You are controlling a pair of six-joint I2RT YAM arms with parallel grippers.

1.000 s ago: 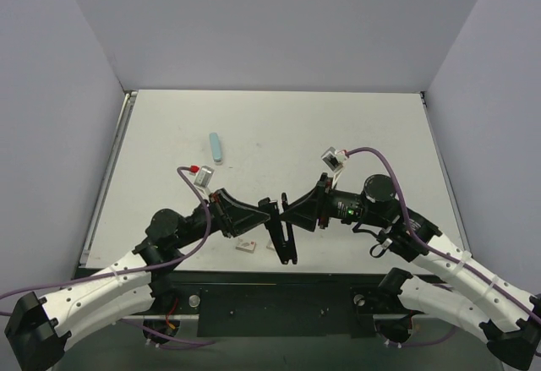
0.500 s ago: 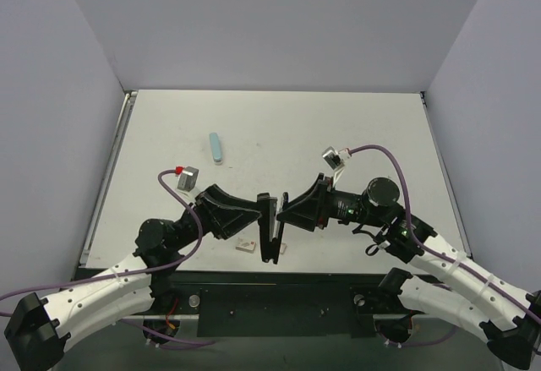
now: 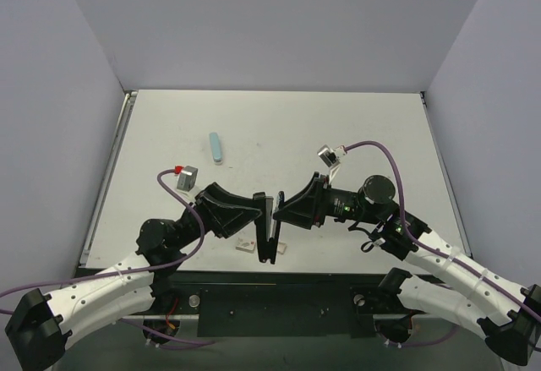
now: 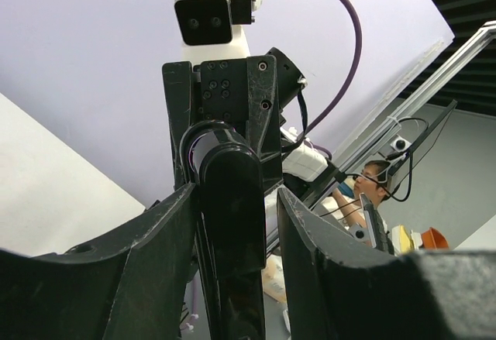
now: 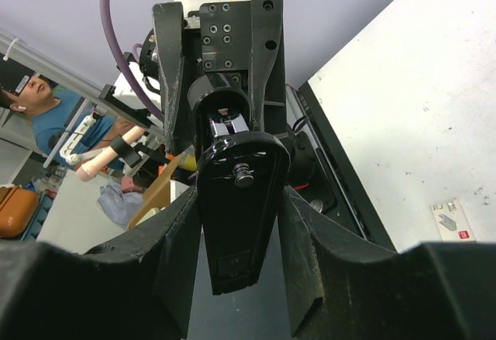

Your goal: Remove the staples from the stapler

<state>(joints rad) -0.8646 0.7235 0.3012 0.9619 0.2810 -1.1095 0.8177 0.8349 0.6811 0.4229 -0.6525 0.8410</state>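
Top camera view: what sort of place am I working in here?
Probably a robotics lab test cell: a bare white table boxed in by plain grey walls, the left arm and right arm mounted at its near edge, and a person beyond it in the right wrist view.

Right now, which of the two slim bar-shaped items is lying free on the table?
The pale blue rounded bar, lying alone toward the far left of the white table. The slim black stapler is held in the air near the front edge.
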